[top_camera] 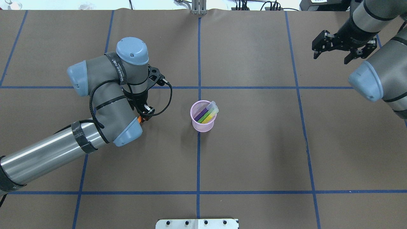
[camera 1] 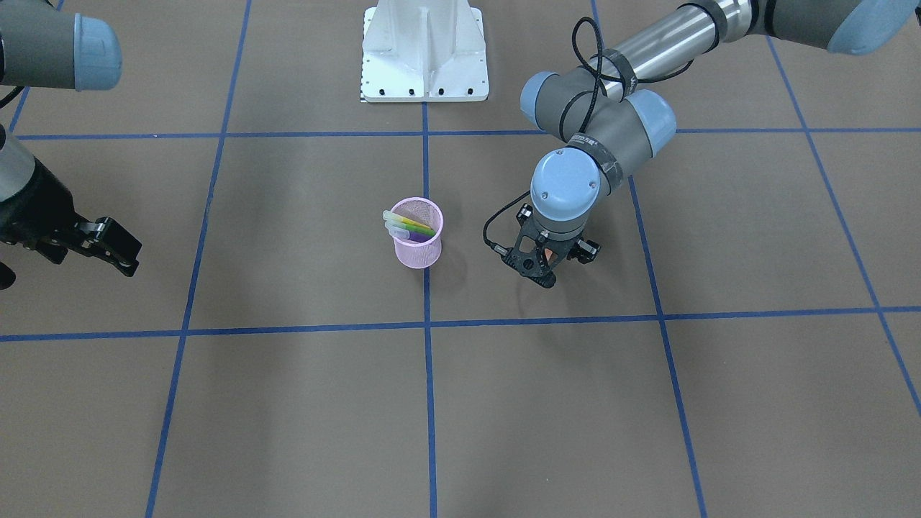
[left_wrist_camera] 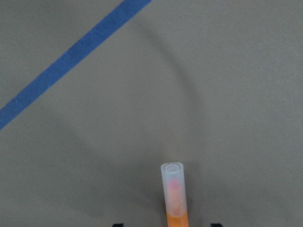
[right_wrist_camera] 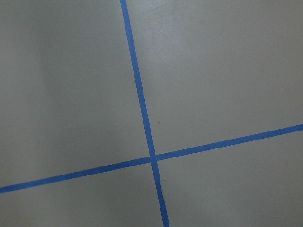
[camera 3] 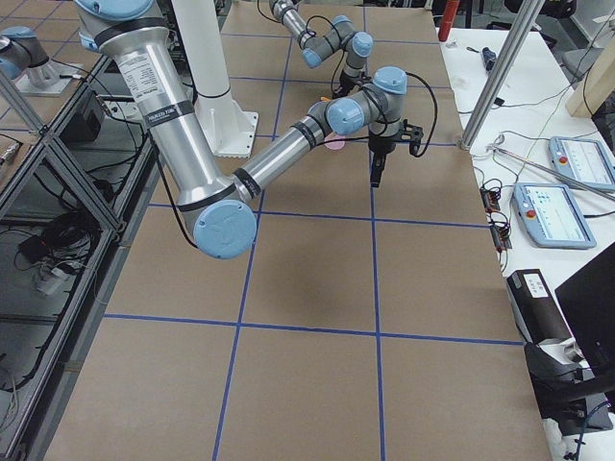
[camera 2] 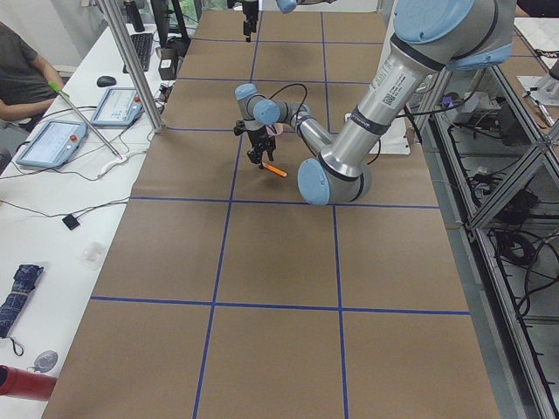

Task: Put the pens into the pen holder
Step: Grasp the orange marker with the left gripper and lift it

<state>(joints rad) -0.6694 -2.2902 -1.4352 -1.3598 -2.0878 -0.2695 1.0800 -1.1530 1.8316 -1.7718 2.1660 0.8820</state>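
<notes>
The pink mesh pen holder [camera 1: 417, 252] stands upright at the table's middle, also in the overhead view [top_camera: 203, 126]. Purple, green and yellow pens [top_camera: 207, 114] lean in it, pale caps over the rim. My left gripper [camera 1: 548, 265] hangs a short way from the holder on my left side, closing on an orange pen [left_wrist_camera: 174, 198] whose pale cap points away from the wrist, over bare table. The orange pen also shows in the overhead view [top_camera: 139, 119] and the exterior left view [camera 2: 275, 170]. My right gripper [top_camera: 330, 59] is open and empty, far off at the table's right.
The white robot base [camera 1: 424, 50] stands at the table edge behind the holder. Blue tape lines [right_wrist_camera: 142, 113] grid the brown table cover. Desks with tablets [camera 3: 567, 182] and a seated person [camera 2: 22, 74] line the far side.
</notes>
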